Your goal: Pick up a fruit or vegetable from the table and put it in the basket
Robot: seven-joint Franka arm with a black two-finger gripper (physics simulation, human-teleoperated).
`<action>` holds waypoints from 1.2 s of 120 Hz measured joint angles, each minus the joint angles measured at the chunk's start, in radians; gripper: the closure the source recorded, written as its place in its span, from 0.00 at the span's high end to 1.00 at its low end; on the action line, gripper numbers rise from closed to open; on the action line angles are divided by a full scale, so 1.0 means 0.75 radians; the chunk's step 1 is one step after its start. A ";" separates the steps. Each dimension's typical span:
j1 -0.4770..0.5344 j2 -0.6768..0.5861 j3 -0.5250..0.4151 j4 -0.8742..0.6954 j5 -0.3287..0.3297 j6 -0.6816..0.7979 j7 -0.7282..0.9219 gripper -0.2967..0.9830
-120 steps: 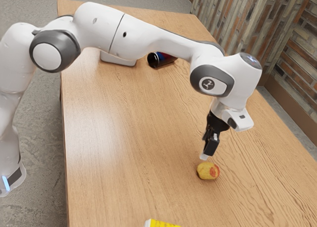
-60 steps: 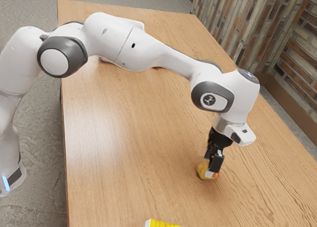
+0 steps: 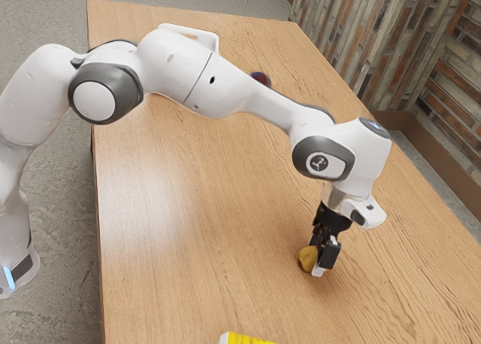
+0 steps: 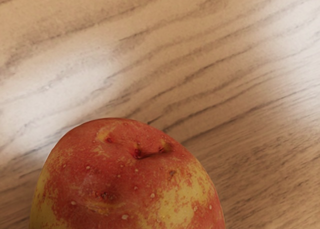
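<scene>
Now the white, grey-jointed arm (image 3: 218,89) is reaching lower than it was a second ago, and the black tool (image 3: 319,262) with its pale tip is coming down from above the rounded red-and-yellow fruit (image 3: 307,259) to a place right at it. The fruit is sitting on the pale brown wooden bench (image 3: 165,194), apparently where it was lying before, with more of it now hiding behind the tool. This is bringing the task to the grasp; lifting and carrying are still waiting. Whether the tool is spread, pressed together or pinching the fruit, one cannot tell from here.

The wrist view is giving the closer look at the fruit: mottled red skin, yellow patches, tiny pale specks and a dark, puckered hollow, with wood grain running behind. The exterior view is showing the fruit's yellow flank instead, and is setting it among its surroundings. Beyond the arm, a white-rimmed thing (image 3: 189,29) is peeking out, possibly the basket, though too little is showing to be sure. A dark, rounded object (image 3: 261,79) is lying near it, partly covered, while a yellow-and-white container (image 3: 248,339) is edging in nearest the camera. A firm, centred hold is probably what the next move is needing, since the curved skin could be slipping or rolling away.
</scene>
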 joint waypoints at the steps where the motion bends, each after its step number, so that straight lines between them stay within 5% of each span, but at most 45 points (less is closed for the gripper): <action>1: 0.000 0.000 0.000 0.000 0.000 0.001 0.000 0.75; 21: 0.001 0.001 0.004 -0.001 -0.002 0.008 -0.007 0.54; 37: -0.027 -0.047 0.035 -0.003 0.014 -0.011 -0.024 0.51; 63: -0.070 -0.468 0.209 -0.110 0.145 -0.191 -0.074 0.50; 79: 0.175 -0.655 0.221 -0.205 0.223 -0.298 -0.070 0.50; 102: 0.579 -0.681 0.270 -0.200 0.251 -0.352 0.043 0.50; 114: 0.720 -0.605 0.373 -0.140 0.243 -0.323 0.143 0.50; 131: 1.090 -0.427 0.393 0.037 0.196 -0.272 0.300 0.50; 144: 1.166 -0.287 0.390 0.179 0.147 -0.249 0.411 0.50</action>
